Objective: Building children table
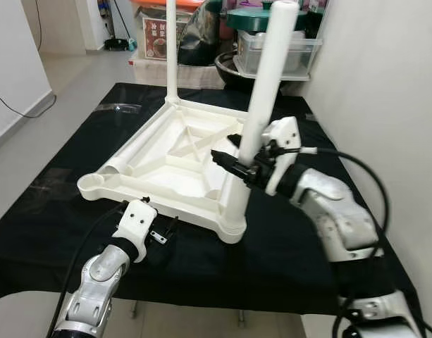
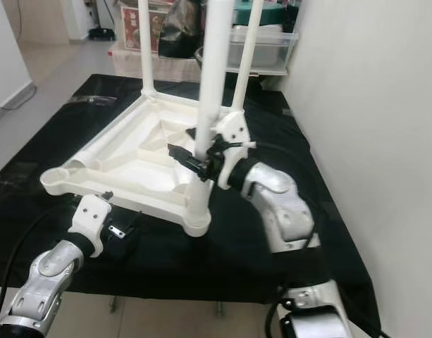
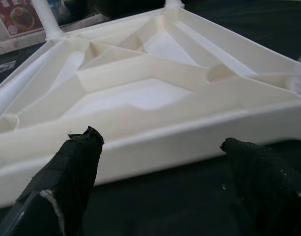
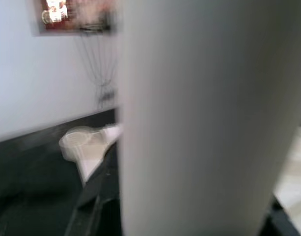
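Note:
A white plastic children's table top lies upside down on a black cloth. White legs stand in its far left corner and far right corner. A third leg stands in the near right corner socket, leaning slightly. My right gripper is shut on this leg low down, and the leg looms between its fingers in the right wrist view. The near left socket holds nothing. My left gripper is open just below the top's front rim, fingers apart and not touching it.
A white wall runs close along the right of the cloth-covered table. Behind the table stand a clear plastic bin, boxes and dark bags. Crumpled clear wrap lies at the far left of the cloth. Open floor lies to the left.

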Tool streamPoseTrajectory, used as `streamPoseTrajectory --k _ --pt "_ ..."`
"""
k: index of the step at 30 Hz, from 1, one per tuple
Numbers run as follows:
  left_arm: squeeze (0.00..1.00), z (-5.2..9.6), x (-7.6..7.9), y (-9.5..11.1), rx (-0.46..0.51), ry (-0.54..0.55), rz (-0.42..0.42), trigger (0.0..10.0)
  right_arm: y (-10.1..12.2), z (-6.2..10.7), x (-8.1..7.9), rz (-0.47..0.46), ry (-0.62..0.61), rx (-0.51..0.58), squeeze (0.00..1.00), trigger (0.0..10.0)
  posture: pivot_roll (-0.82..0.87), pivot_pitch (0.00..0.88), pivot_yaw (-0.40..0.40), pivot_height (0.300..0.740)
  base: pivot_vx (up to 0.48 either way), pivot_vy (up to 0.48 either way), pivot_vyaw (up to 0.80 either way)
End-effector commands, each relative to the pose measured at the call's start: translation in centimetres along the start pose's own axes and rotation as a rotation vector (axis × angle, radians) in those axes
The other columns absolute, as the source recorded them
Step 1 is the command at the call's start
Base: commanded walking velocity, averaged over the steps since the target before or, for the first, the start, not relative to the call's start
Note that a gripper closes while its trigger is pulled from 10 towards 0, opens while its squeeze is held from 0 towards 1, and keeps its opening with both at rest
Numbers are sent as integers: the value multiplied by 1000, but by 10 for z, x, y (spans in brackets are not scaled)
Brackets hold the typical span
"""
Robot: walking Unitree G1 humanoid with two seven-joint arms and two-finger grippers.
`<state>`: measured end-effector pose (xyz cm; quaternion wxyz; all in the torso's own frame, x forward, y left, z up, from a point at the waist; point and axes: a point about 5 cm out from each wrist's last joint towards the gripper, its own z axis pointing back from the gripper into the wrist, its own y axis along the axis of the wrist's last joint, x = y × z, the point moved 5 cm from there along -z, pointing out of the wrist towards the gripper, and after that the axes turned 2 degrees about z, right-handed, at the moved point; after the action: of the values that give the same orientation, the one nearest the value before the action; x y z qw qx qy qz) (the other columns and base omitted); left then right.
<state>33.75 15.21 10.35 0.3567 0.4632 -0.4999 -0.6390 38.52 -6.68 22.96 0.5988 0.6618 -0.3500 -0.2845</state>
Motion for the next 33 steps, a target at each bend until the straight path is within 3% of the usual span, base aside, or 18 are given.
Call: streamPoseTrajectory --k 1,4,7,8,12,13,14,15,18,19,21,24,25,29,30,31,32,33 --pt "0 3 4 -3 1 -5 12 10000 -39 25 74 -117 -631 -140 0 0 48 0 -105 740 0 0 0" --pt "0 3 4 -3 0 -5 13 10000 -48 33 82 -154 -718 -164 0 0 48 0 -105 740 0 0 0" --pt "0 1 5 -1 1 -19 6 10000 -74 58 67 -188 -801 -245 0 0 33 0 -84 740 0 0 0" --pt "0 0 5 -2 -3 -27 2 10000 -81 67 54 -204 -808 -273 0 10000 19 0 -76 740 0 0 0" --pt "0 -2 5 -1 -6 -43 2 10000 -79 69 33 -203 -745 -271 0 10000 9 0 -64 740 0 0 0" --pt "0 -3 6 0 -4 -47 4 10000 -64 67 33 -170 -731 -200 675 10000 4 0 -59 740 0 0 0" --pt "0 -3 6 0 -4 -47 4 10000 -64 67 33 -170 -731 -200 675 10000 4 0 -59 740 0 0 0" --pt "0 -5 9 1 -1 -55 7 10000 -51 62 32 -150 -688 -146 1000 10000 -17 0 -49 740 0 0 0" --pt "0 -7 11 1 1 -62 14 10000 -37 54 35 -124 -644 -108 1000 10000 -17 0 -50 740 0 0 0" --pt "0 -9 12 2 2 -63 22 10000 -23 46 40 -80 -575 -76 0 10000 -21 0 -48 740 0 0 0" --pt "0 -9 12 2 2 -63 22 10000 -23 46 40 -80 -575 -76 0 10000 -21 0 -48 740 0 0 0" --pt "0 -9 12 3 6 -61 28 10000 7 30 33 -69 -298 4 0 10000 -6 0 -63 740 0 0 0" --pt "0 -8 11 3 6 -55 27 10000 19 27 20 -12 -112 40 0 10000 -6 0 -63 740 0 0 0" --pt "0 -7 8 1 4 -48 27 10000 19 32 -4 65 159 28 0 10000 4 0 -71 740 0 0 0" --pt "0 -6 9 1 3 -46 26 10000 8 34 -11 98 238 -14 0 5686 18 0 -80 740 0 0 0" --pt "0 -6 9 1 3 -46 26 10000 8 34 -11 98 238 -14 0 5686 18 0 -80 740 0 0 0" --pt "0 -5 9 2 5 -46 26 10000 -3 35 -22 83 335 -51 0 0 33 0 -87 740 0 0 0" --pt "0 -5 9 2 5 -46 26 10000 -3 35 -22 83 335 -51 0 0 33 0 -87 740 0 0 0"
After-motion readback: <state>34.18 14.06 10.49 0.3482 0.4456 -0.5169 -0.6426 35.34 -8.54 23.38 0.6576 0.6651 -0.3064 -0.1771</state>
